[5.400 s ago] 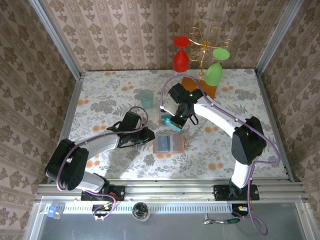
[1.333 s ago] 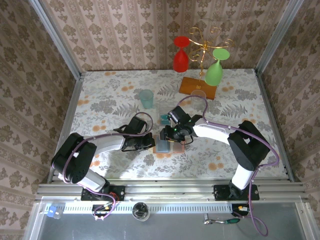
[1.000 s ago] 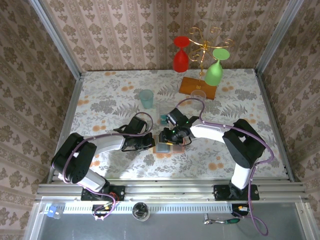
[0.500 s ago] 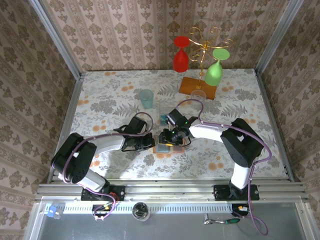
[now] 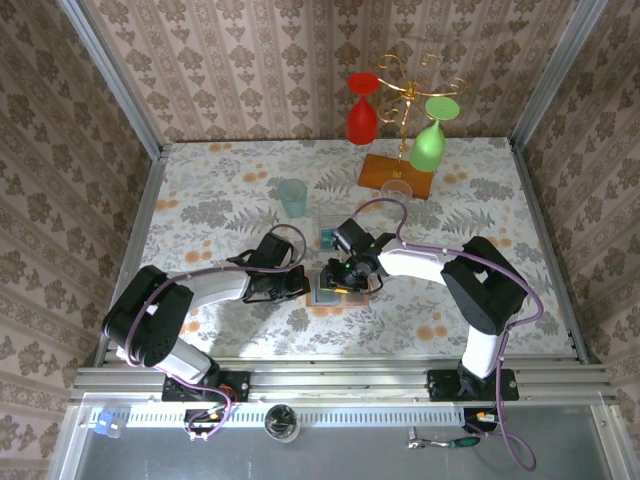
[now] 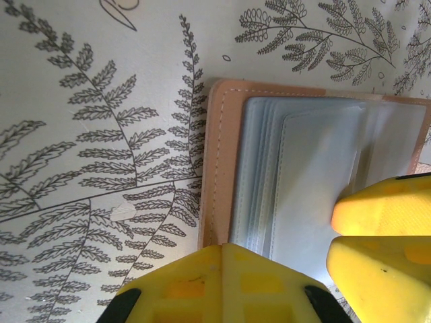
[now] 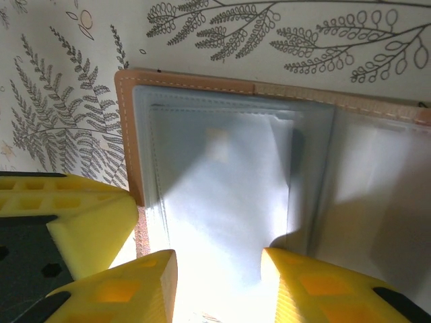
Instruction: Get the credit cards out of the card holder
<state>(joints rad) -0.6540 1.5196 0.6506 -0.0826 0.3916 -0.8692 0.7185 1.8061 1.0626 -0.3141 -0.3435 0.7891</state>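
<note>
The card holder (image 5: 328,296) lies open and flat on the table (image 5: 210,180), a little nearer the front edge than the middle, with its grey-blue pockets up and a tan rim around them. The left gripper (image 6: 222,259) is clenched with nothing between its fingers, and its tip sits at the tan rim on the holder's 9 o'clock side as seen from overhead. The right gripper (image 7: 219,269) reaches in from 1 o'clock with its fingers parted. Both tips are down on the pocket panel of the half nearest the left gripper, and nothing can be seen clamped between them. The right wrist view shows several pocket edges stepped one inside another beside the stitched rim. Glare washes out the panel, so it cannot be told whether cards sit in the pockets. A teal credit card (image 5: 328,237) lies on the cloth at 12 o'clock from the holder, apart from it, and a teal tumbler (image 5: 292,197) stands farther on at 11 o'clock. The glass rack (image 5: 395,172) stands at 1 o'clock near the far edge, well apart. Bare cloth lies open from 4 through 6 o'clock of the holder, out to the near edge, while the left arm takes up the 9 o'clock side.
</note>
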